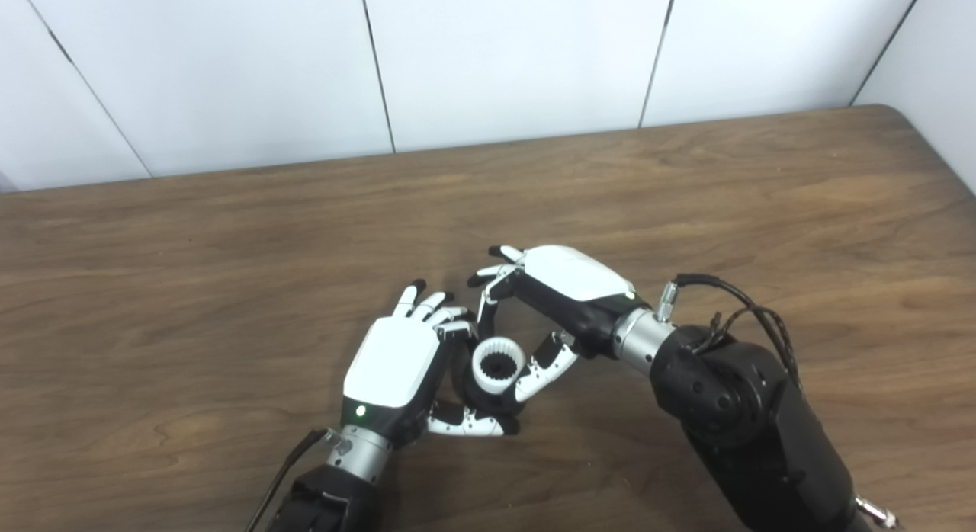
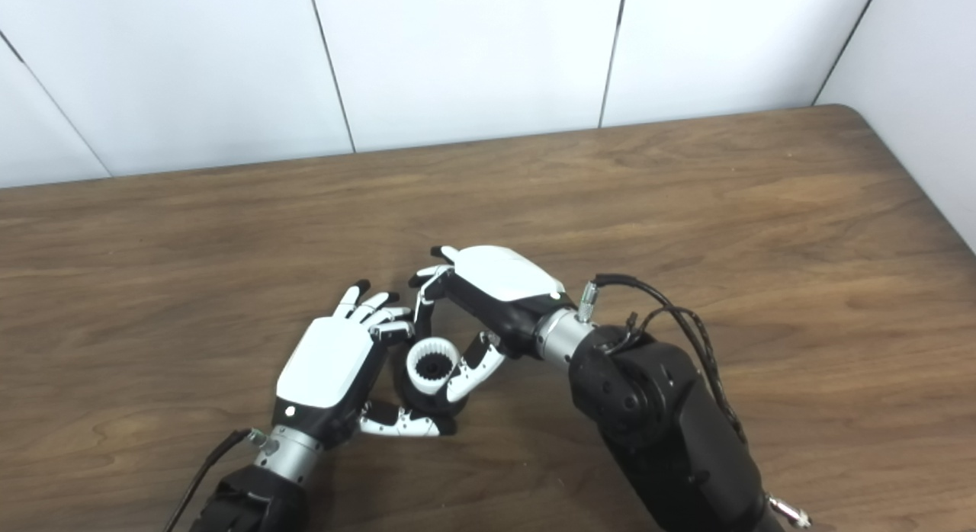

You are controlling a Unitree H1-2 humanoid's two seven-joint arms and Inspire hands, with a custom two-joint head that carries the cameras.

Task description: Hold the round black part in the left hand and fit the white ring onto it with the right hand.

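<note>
Ring [image 1: 499,366], white with toothed bore, sitting atop round black part [image 1: 479,399] low over wooden table [image 1: 686,197], between both hands. Cradled from the left side by left hand [image 1: 396,364]: thumb curled under and in front of the black part, fingers [image 1: 427,303] spread and raised behind it, palm turned inward, presumably to steady the part from below and leave its top face free. Pinched or guided by right hand [image 1: 549,311], arched over from the right: fingers curved down at the ring's far edge, thumb [image 1: 543,372] pressed along its near right side. Hard to tell whether truly clamped on the ring or only touching it. Likely held so for pressing straight down while keeping the bore in sight. Seemingly already on the part, though not clearly seated; gap beneath hidden by thumbs. Probably needing a squaring push before release.
</note>
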